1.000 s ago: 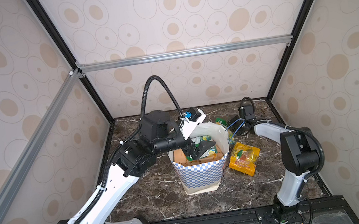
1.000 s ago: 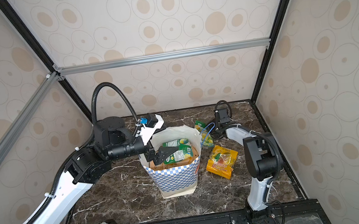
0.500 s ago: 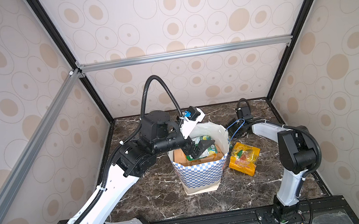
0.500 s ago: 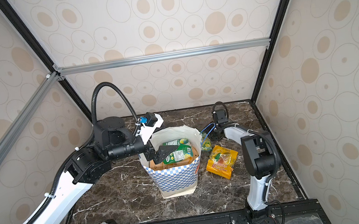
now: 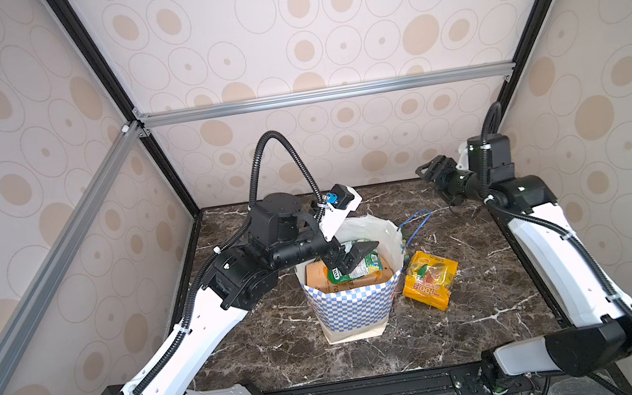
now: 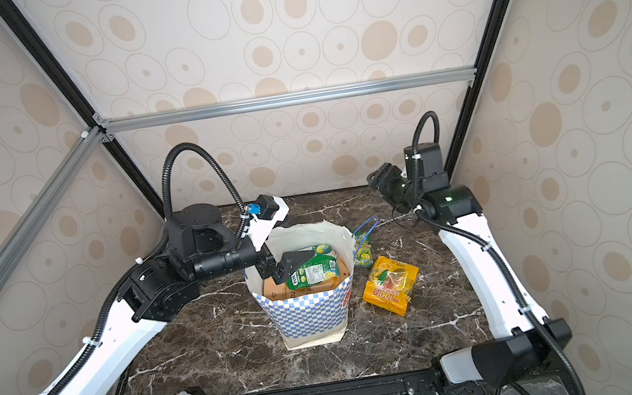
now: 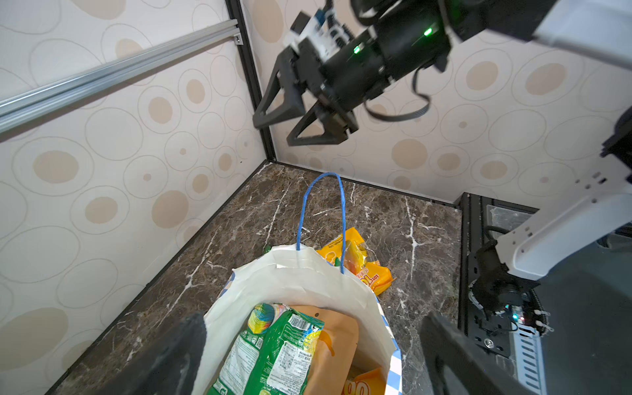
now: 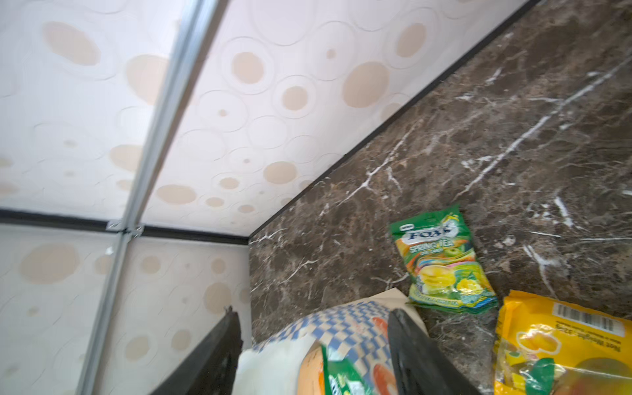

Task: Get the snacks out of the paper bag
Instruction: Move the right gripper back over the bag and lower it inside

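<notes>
Left gripper (image 5: 350, 261) wide open over paper bag (image 5: 352, 306), right gripper (image 7: 276, 131) open, empty, upper right; you've got gummy bag (image 5: 429, 281) and green packet (image 8: 443, 263) on counter (image 5: 283, 337), second green packet (image 6: 312, 272), tan bag (image 6: 276, 288) left inside.

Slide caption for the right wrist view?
Open right gripper facing the paper bag; green packet and yellow gummy bag lie on the marble table beside it.

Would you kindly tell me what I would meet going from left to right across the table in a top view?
Left arm → paper bag → small green packet → yellow gummy bag → right arm.
</notes>
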